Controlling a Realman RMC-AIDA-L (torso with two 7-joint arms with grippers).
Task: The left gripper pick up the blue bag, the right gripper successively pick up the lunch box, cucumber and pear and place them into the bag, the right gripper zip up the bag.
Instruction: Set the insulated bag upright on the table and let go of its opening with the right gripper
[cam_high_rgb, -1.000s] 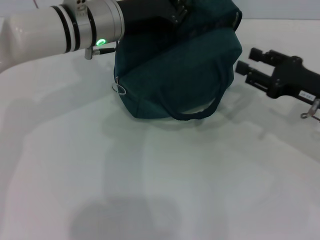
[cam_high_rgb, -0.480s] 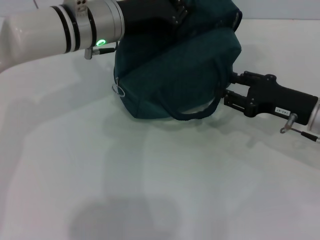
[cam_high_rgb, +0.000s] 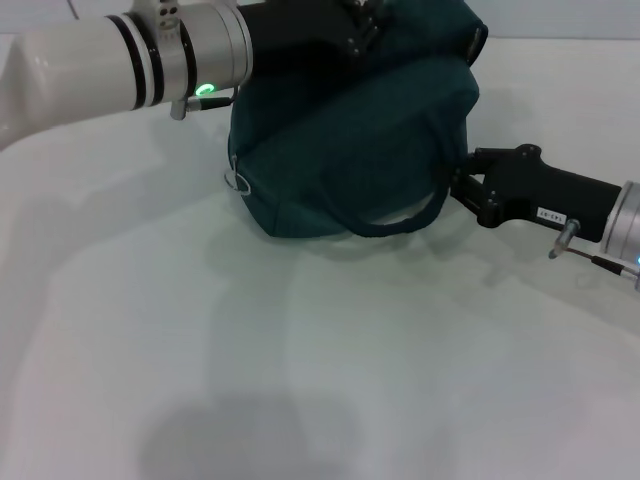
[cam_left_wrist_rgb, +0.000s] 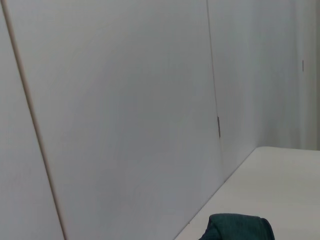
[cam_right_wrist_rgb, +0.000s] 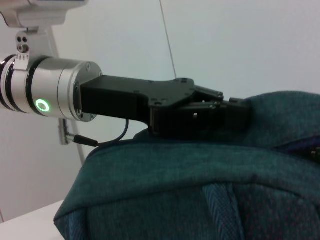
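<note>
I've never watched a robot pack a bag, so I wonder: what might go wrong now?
The left claw holds the blue bag only by its top edge, so the fabric might slip out. The right claw is pressed against the bag's side near the handle; it could snag that loop or push the bag over.

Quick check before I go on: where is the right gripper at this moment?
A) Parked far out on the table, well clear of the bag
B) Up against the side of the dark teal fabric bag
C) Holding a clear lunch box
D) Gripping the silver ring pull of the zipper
B: the head view shows the black right gripper at the side of the dark teal fabric bag, by its loop handle.
</note>
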